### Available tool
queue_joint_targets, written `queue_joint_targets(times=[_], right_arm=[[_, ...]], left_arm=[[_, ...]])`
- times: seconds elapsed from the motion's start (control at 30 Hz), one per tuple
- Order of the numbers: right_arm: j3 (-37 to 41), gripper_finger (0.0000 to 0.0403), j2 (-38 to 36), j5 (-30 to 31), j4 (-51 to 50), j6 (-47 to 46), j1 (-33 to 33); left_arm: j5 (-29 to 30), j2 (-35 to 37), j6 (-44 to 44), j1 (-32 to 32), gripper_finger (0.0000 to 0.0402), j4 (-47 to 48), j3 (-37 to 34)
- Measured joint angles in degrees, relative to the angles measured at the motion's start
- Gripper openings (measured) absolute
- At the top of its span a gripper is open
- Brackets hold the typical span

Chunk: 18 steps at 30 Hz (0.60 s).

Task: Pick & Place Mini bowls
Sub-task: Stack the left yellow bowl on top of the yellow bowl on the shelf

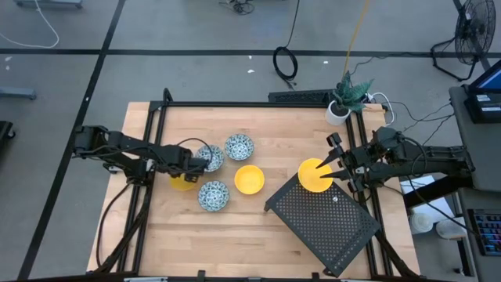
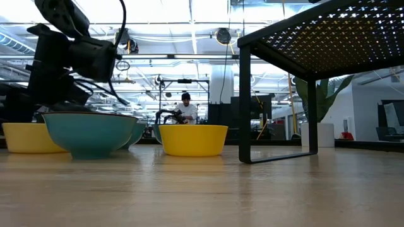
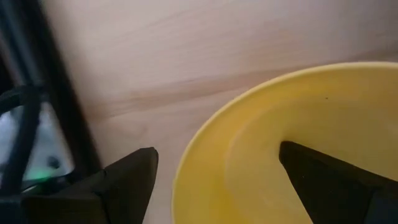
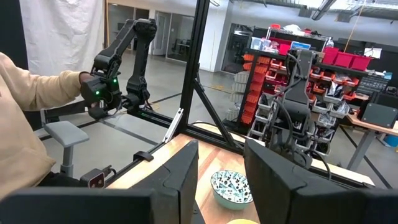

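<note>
- The left pincer (image 1: pixel 188 174) is low over a plain bright yellow mini bowl (image 1: pixel 183 182) at the left of the pale wooden tabletop (image 1: pixel 258 227). In the left wrist view one dark finger sits inside the bowl and the other outside its rim (image 3: pixel 186 155), so the jaws are spread across the wall, not yet clenched.
- The right pincer (image 1: pixel 338 160) is at the right, its fingers parted to either side of a second yellow bowl (image 1: pixel 313 175) that rests on the upper corner of the black perforated metal rack (image 1: pixel 329 223). Whether it grips that bowl or has let go I cannot tell.
- Judged from this, one bowl is on the rack and the rest are left: a third yellow bowl (image 1: pixel 250 178) at mid-tabletop and three blue-and-white patterned bowls (image 1: pixel 239 146), (image 1: pixel 210 157), (image 1: pixel 213 195) clustered beside the left arm.
- The patterned bowls crowd the left pincer closely, so a lift there risks nudging them.
- The rack's wide mesh is bare, with open room between the cluster and it.
</note>
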State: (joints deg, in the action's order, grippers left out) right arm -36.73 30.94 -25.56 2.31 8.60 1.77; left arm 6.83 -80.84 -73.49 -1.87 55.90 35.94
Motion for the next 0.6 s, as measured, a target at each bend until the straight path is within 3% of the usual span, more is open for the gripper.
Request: queue_joint_targets(times=[0.43, 0.6], right_arm=[[0.0, 0.0116, 0.0, 0.0, 0.0, 0.0, 0.0], [0.0, 0.0116, 0.0, 0.0, 0.0, 0.0, 0.0]], left_arm=[[0.6, -0.1, 1.0, 0.0, 0.0348, 3.1, 0.1], [0.5, -0.2, 1.6, 0.0, 0.0301, 4.3, 1.3]])
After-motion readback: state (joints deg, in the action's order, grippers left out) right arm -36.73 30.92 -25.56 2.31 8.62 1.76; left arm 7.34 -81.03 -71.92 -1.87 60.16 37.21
